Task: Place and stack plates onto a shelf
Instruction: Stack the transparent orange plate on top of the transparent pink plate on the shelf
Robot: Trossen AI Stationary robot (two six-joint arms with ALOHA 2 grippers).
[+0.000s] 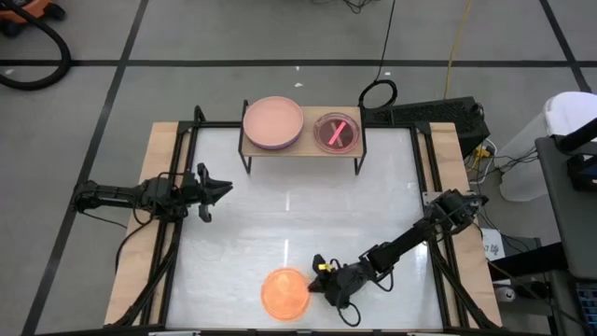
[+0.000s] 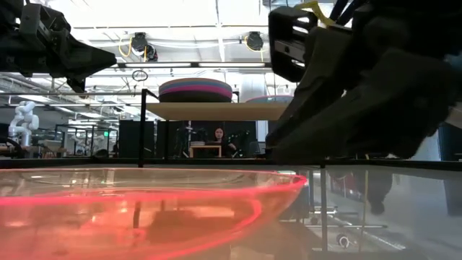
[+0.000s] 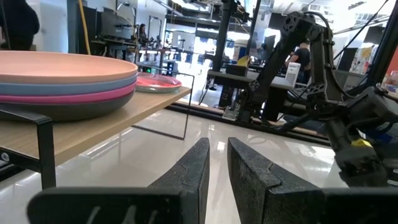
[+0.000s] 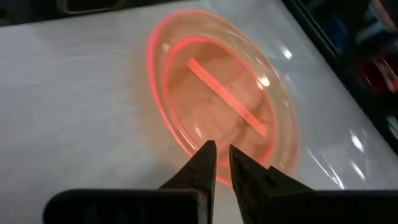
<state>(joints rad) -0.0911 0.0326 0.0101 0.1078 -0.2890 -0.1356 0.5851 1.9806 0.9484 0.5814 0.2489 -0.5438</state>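
A translucent orange plate [image 1: 285, 293] [image 4: 224, 99] lies flat on the white table near its front edge. My right gripper [image 1: 320, 277] [image 4: 222, 152] reaches its right-hand rim, slanting down, fingers nearly together. The shelf [image 1: 303, 149] stands at the table's far edge. On its left half rests a stack of large plates [image 1: 273, 122] [image 3: 62, 81] with a dusty pink one on top. A small pink plate [image 1: 337, 133] [image 3: 158, 83] rests on its right half. My left gripper [image 1: 227, 189] [image 3: 217, 152] waits level at the table's left, slightly open and empty. My right gripper meets the orange plate at its rim [image 4: 198, 144], on the side toward the table's right edge. The fingers come slanting down from the right. They stand close together at the rim, but how they lie on it is not plain. The plate rests flat on the table.
Bare white table [image 1: 289, 215] lies between the shelf and the orange plate. Wooden borders [image 1: 154, 187] run along the table's sides. Cables and a white container [image 1: 569, 121] lie off the table at the right. A person [image 2: 219, 136] sits far back in the room.
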